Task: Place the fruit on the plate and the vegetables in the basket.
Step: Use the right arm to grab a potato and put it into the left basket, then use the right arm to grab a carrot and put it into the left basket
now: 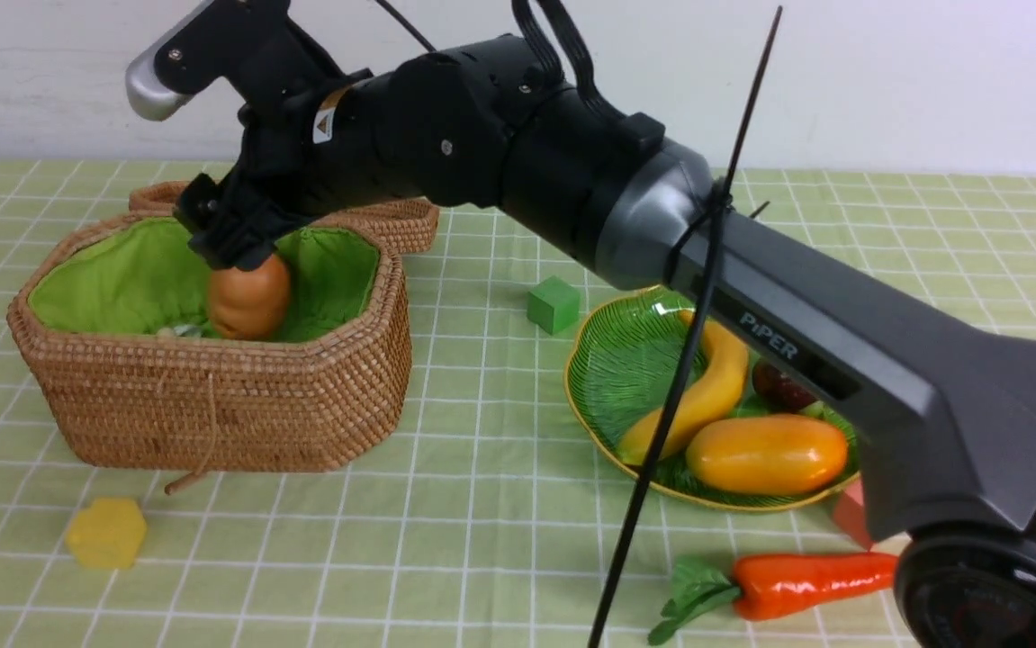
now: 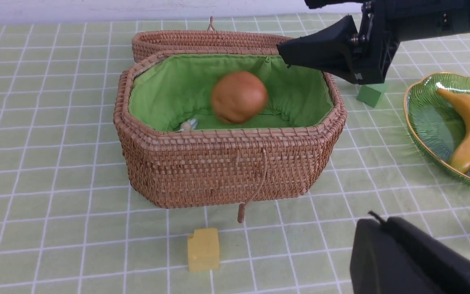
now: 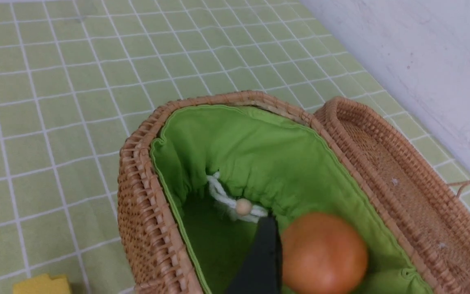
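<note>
Pale green checked cloth over the surface (image 1: 481, 504), plain white wall behind. I'm stretched right across with my right arm, and my right end effector (image 1: 238, 247) hangs over the open basket (image 1: 211, 405), jaws spread wide. One finger (image 3: 263, 253) stands just beside the potato (image 1: 247, 301), the other far off at the edge of my wrist view, so nothing is clamped. The potato sits in the basket's mouth against the green lining, below the jaws and clear of them. It's blurred from the left wrist, and I can't tell whether it rests on the bottom. A white cord with a bead (image 3: 243, 207) shows down in the lining. The woven lid (image 1: 391, 220) lies open behind the basket.

Over to my right, the green plate (image 1: 617, 360) carries the banana (image 1: 725, 369), the mango (image 1: 765, 454) in front of it, and the mangosteen (image 1: 779, 385), half hidden under my arm. The carrot (image 1: 810, 583) lies on the cloth, nearer to me than the plate, leaves pointing left.

My left end effector (image 2: 382, 232) is raised and back, pressed together, holding nothing. A green block (image 1: 554, 304) sits between basket and plate, a yellow block (image 1: 106, 533) in front of the basket, and a red block (image 1: 852, 513) is by the plate's near edge.
</note>
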